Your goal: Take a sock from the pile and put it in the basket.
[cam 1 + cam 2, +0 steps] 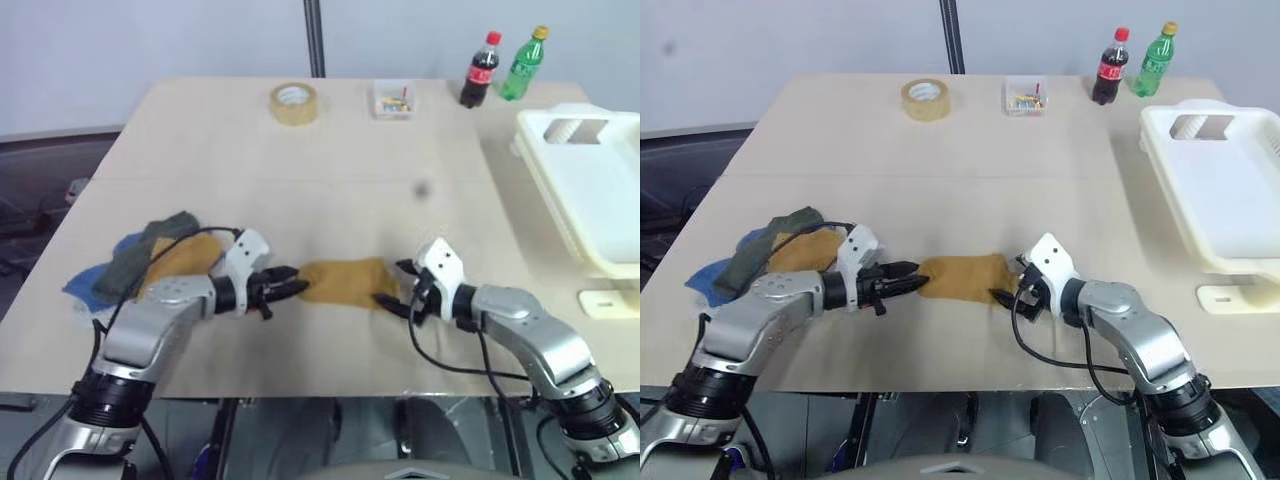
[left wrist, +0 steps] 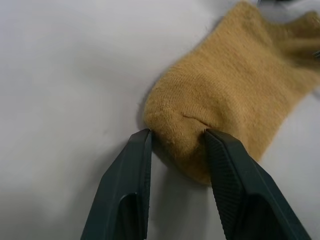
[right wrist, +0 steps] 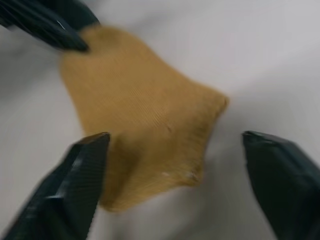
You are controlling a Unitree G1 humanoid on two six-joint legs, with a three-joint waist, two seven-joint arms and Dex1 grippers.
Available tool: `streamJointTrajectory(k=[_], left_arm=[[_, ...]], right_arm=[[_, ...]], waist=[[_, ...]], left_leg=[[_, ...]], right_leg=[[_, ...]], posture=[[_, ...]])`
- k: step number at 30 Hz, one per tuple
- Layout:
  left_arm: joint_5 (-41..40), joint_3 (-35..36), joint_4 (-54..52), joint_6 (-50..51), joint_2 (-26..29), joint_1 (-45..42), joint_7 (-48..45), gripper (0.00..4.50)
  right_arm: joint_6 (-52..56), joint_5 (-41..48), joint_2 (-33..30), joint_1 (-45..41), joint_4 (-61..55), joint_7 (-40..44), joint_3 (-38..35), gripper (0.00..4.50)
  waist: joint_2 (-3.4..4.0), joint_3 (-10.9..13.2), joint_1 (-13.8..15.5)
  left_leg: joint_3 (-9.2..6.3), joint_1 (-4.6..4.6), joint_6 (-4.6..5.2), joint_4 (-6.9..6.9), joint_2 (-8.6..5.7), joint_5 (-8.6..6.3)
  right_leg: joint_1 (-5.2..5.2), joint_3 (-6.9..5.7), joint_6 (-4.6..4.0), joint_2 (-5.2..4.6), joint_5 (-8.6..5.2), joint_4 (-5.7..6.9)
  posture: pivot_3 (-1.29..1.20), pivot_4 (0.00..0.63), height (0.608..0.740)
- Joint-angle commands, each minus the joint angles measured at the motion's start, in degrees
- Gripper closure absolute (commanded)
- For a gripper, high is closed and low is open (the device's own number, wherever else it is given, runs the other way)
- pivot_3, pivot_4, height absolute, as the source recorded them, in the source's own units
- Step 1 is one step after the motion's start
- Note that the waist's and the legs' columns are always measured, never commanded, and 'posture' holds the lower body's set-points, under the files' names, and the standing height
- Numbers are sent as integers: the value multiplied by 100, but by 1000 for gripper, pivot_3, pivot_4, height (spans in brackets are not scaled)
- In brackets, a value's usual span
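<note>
Since the mustard sock [image 1: 345, 281] lies flat and alone near the tabletop's [image 1: 330, 160] front edge, between our grippers and well apart from the basket [image 1: 590, 180] at the right edge, we judge it light, soft and limp. Our left gripper [image 2: 176, 137] has its fingers part-spread around the rounded toe end, touching but not yet clamping; our right gripper [image 3: 175, 145] stands released astride the cuff. We take a bunched end fold, not the flat middle.

I see a roll of tape [image 1: 294, 102] lying flat at upper centre on the wooden table [image 1: 330, 190]. Right of it sits a small clear box [image 1: 393, 99] of bits. Further right, a cola bottle [image 1: 481, 69] and green bottle [image 1: 524, 64] stand upright, close together.
</note>
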Motion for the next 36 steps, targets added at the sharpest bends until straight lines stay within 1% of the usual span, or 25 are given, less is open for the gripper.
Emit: streamJointTrajectory(k=[1, 2, 3, 4, 6, 7, 11, 13, 15, 17, 18, 19, 21, 22, 25, 27, 29, 31, 32, 33, 34, 36], left_arm=[[-174, -84, -512, 329, -126, 326, 37, 3863], [-295, -41, -756, 496, -167, 445, 94, 4219], [-380, -5, -934, 629, -200, 531, 144, 4500], [-483, 42, -1115, 770, -265, 603, 235, 4500], [-620, 148, -1370, 1005, -367, 693, 437, 4500], [-703, 208, -1489, 1118, -407, 728, 512, 4500], [-856, 297, -1814, 1389, -481, 782, 735, 4500], [-726, 290, -1802, 1341, -456, 749, 840, 4500], [-640, 328, -1635, 1268, -452, 669, 890, 4500], [-601, 346, -1503, 1203, -420, 593, 860, 3841], [-595, 359, -1463, 1179, -409, 563, 834, 3645], [-622, 432, -1425, 1168, -405, 507, 817, 3095], [-825, 758, -1488, 1155, -469, 494, 830, 2307], [-842, 938, -1613, 992, -464, 590, 807, 1847], [-1070, 1679, -2172, 851, -497, 1012, 964, 1847], [-1056, 2203, -2518, 924, -601, 1308, 1421, 1847], [-821, 2630, -2722, 952, -755, 1574, 1987, 1847], [-642, 3010, -2809, 969, -893, 1817, 2433, 1767], [-470, 3176, -2790, 991, -938, 1931, 2677, 1767], [-297, 3293, -2750, 975, -951, 2032, 2855, 1767], [16, 3390, -2675, 984, -934, 2166, 3121, 1767], [336, 3486, -2623, 905, -973, 2253, 3426, 1767]], right_arm=[[-204, -129, -228, 45, -141, 260, 54, 1951], [-200, -137, -340, 110, -161, 305, -30, 2293], [-201, -139, -418, 161, -177, 334, -96, 2974], [-237, -158, -530, 209, -191, 368, -187, 3273], [-339, -187, -730, 269, -208, 485, -305, 4277], [-380, -190, -801, 275, -206, 539, -327, 4451], [-515, -216, -874, 173, -145, 695, -284, 4451], [-621, -383, -868, 106, -125, 690, -182, 4451], [-712, -414, -909, 63, -51, 896, -75, 4451], [-787, -395, -870, 55, 18, 977, -100, 3734], [-823, -408, -857, 55, 39, 987, -119, 3555], [-892, -436, -906, 76, -5, 1036, -135, 2977], [-980, -323, -908, 133, -162, 1087, -308, 2176], [-984, -160, -910, 171, -293, 1164, -443, 1697], [-936, 449, -939, 193, -744, 1456, -888, 1697], [-850, 852, -888, 64, -968, 1529, -1173, 1697], [-736, 1187, -836, -133, -989, 1587, -1350, 1697], [-949, 1106, -838, -282, -945, 1601, -1374, 1188], [-1065, 1068, -839, -336, -915, 1653, -1348, 1013], [-1177, 1028, -811, -391, -871, 1675, -1324, 650], [-1245, 995, -756, -481, -778, 1680, -1269, 124], [-1420, 848, -709, -602, -597, 1755, -1108, 56]], waist=[[0, 0, -22], [1, -1, -36], [1, -1, -38], [0, -2, -36], [1, -2, -31], [1, -2, -28], [1, -2, -38], [1, -2, -43], [1, -2, -72], [1, -2, -103], [1, -2, -114], [1, -2, -122], [0, -1, -136], [0, -1, -140], [1, 0, -169], [2, 0, -185], [0, 0, -155], [0, -1, -142], [-1, -1, -142], [-1, -1, -142], [-1, 0, -137], [-4, -2, -134]], left_leg=[[0, 0, 4, 0, 0, -2], [1, 0, 20, 0, 1, -12], [3, 0, 21, 0, 1, -12], [2, 0, 21, 0, 1, -12], [1, 0, 21, -1, 3, -12], [1, 0, 22, -1, 2, -13], [0, 3, 23, 3, 4, -13], [-1, 6, 22, 3, 7, -13], [0, 6, 22, 3, 7, -13], [2, 6, 22, 3, 5, -13], [2, 5, 22, 3, 5, -13], [1, 5, 21, 3, 5, -12], [1, 4, 21, 3, 5, -12], [1, 3, 21, 3, 5, -12], [1, 1, 20, 2, 6, -12], [7, 1, 20, 0, 12, -13], [8, 3, 22, -1, 16, -14], [3, 6, 22, -2, 15, -14], [0, 6, 22, -1, 13, -14], [0, 6, 22, -1, 11, -14], [1, 6, 23, -1, 8, -14], [0, 6, 22, -1, 7, -14]], right_leg=[[0, 0, 0, 0, 0, 0], [-1, 2, 0, 1, 0, -1], [0, 4, 0, 1, 0, -1], [0, 3, 0, 1, 0, -2], [0, 2, 0, 2, 0, -2], [0, 2, 0, 1, 0, -2], [2, 0, 1, 4, 0, 3], [2, -1, 1, 8, 0, 6], [2, -1, 1, 9, 0, 6], [3, 0, 1, 8, 0, 4], [3, 0, 1, 8, 0, 4], [3, -1, 1, 8, 0, 4], [3, -1, 1, 7, 0, 3], [3, -1, 1, 7, 0, 2], [1, 3, 1, 5, 0, 0], [-2, 13, 0, 1, 0, -4], [-2, 16, 0, -2, 0, -5], [1, 6, 0, 2, 0, -3], [3, 1, 0, 3, 0, -1], [3, 1, 0, 3, 0, -2], [3, 2, 0, 3, 0, -1], [4, 0, 0, 4, 0, -1]], posture=[[0, 150, 740], [0, 150, 740], [0, 150, 740], [0, 150, 740], [0, 150, 740], [0, 150, 740], [0, 150, 740], [0, 150, 740], [0, 150, 740], [0, 150, 740], [0, 150, 740], [0, 150, 740], [0, 150, 740], [0, 150, 740], [0, 150, 740], [0, 150, 740], [0, 150, 740], [0, 150, 740], [0, 150, 740], [0, 150, 740], [0, 150, 740], [0, 150, 740]])
